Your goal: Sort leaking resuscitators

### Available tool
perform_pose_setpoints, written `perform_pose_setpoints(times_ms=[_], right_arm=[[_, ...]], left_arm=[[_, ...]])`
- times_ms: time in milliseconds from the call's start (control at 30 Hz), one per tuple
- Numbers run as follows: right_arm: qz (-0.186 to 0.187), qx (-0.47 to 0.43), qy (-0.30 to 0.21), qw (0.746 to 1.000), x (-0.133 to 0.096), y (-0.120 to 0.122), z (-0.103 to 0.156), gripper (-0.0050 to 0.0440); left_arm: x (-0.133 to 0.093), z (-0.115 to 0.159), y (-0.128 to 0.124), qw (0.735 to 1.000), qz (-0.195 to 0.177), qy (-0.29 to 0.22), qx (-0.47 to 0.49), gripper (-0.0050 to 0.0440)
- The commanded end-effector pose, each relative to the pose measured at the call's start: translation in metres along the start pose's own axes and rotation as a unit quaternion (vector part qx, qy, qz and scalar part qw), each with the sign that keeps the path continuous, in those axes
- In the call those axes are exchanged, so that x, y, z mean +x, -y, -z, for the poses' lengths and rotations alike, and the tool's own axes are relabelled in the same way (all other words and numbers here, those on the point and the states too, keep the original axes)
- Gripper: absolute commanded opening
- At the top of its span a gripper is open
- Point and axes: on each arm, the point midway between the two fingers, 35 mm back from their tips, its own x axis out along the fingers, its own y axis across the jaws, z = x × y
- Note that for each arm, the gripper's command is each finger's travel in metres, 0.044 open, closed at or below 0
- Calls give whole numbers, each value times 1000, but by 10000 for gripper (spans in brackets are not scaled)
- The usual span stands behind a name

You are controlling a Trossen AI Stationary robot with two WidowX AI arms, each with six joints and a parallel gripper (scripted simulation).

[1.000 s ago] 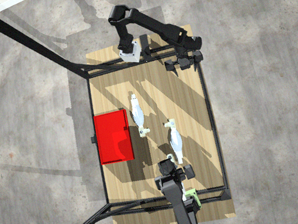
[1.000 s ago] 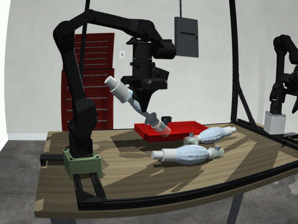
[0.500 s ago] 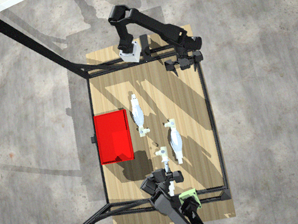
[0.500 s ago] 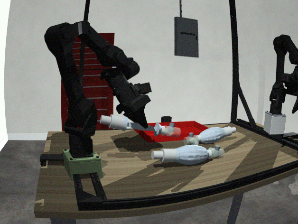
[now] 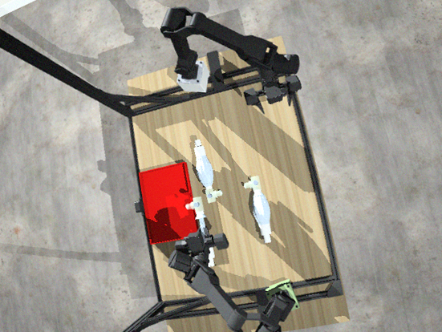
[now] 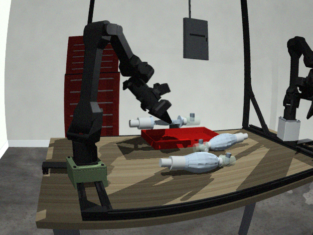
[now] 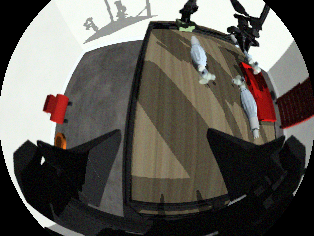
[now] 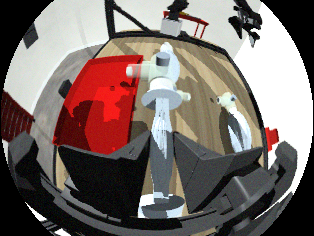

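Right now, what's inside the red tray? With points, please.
Nothing is lying in the red tray [image 5: 160,198] [image 6: 177,133] [image 8: 95,100], only shadows on its floor. The corner nearest the right hand [image 6: 172,123] [image 8: 161,135] is partly covered from above.

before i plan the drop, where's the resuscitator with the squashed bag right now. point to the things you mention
In the exterior view, the pale blue and white plastic resuscitator with the squashed bag [image 5: 202,223] [image 6: 161,122] [image 8: 162,120] hangs in the right arm's black end effector [image 5: 205,239] [image 6: 172,124] [image 8: 162,137], near the red tray [image 5: 163,215] [image 6: 172,144] [image 8: 100,107].
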Motion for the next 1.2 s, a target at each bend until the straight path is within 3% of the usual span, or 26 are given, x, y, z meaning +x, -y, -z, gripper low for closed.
perform_pose_setpoints(times_ms=[0, 67, 133, 167, 533, 700, 967, 1167], right_arm=[[-9, 12, 17, 1000, 21, -58, -36, 0], [-9, 12, 17, 1000, 30, -77, -46, 0], [-9, 12, 17, 1000, 30, -77, -46, 0], [-8, 12, 16, 1000, 46, -99, -52, 0], [-8, 12, 16, 1000, 84, -168, -82, 0], [-8, 12, 16, 1000, 89, -179, -89, 0], [-8, 12, 16, 1000, 82, -207, -125, 0], [-8, 12, 16, 1000, 82, -207, -125, 0]], left_arm=[[0, 0, 0, 1000, 0, 0, 0, 440], [0, 0, 0, 1000, 0, 0, 0, 440], [0, 0, 0, 1000, 0, 0, 0, 440], [0, 0, 0, 1000, 0, 0, 0, 440], [0, 0, 0, 1000, 0, 0, 0, 440], [0, 0, 0, 1000, 0, 0, 0, 440], [0, -1, 0, 1000, 0, 1, 0, 440], [0, -1, 0, 1000, 0, 1, 0, 440]])
